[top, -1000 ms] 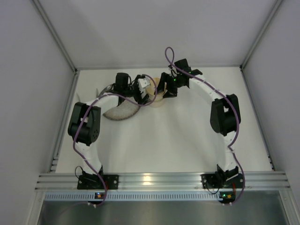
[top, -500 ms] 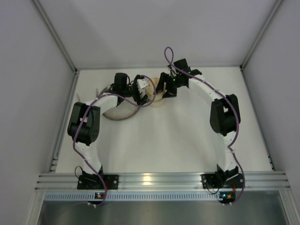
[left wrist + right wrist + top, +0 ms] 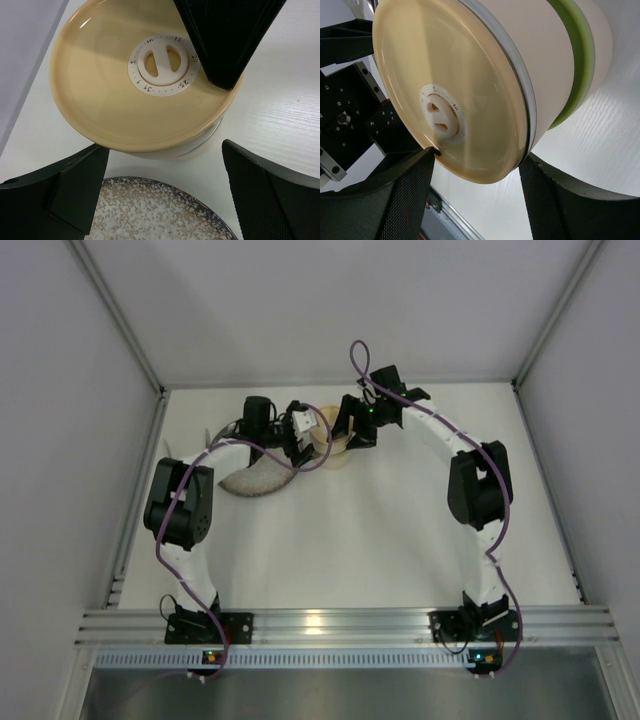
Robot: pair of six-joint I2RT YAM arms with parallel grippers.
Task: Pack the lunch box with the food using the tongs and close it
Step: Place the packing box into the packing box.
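the lunch box (image 3: pixel 331 444) stands at the far middle of the table (image 3: pixel 400 530), just beside the right edge of the speckled grey plate (image 3: pixel 150 212). its tan lid (image 3: pixel 95 95) sits flat on a pale cream tin (image 3: pixel 206 141). the lid's white centre dial (image 3: pixel 160 65) is ringed with small numbers. in the right wrist view this tin is stacked on a green lid (image 3: pixel 578 65), and beyond that lid a 2nd tin (image 3: pixel 602 30) shows as a pale wall.

the right gripper (image 3: pixel 477 155) meets the stack from the right. its 2 fingers (image 3: pixel 402 200) bracket the near rim of the tan lid, 1 at the lid's top face and the other against the tin wall under the lid. both look to touch, but i cannot tell whether the jaws are clenched on the lid or only resting there. in the left wrist view 1 of these fingers lies across the upper right part of the lid, with its tip at the rim.

the left gripper (image 3: pixel 164 152) is on the left side of the stack, over the plate's edge. its jaws are spread wide and released, grasping nothing. the tin and the plate's rim show in the gap between its 2 fingers (image 3: pixel 75 192), touching neither.
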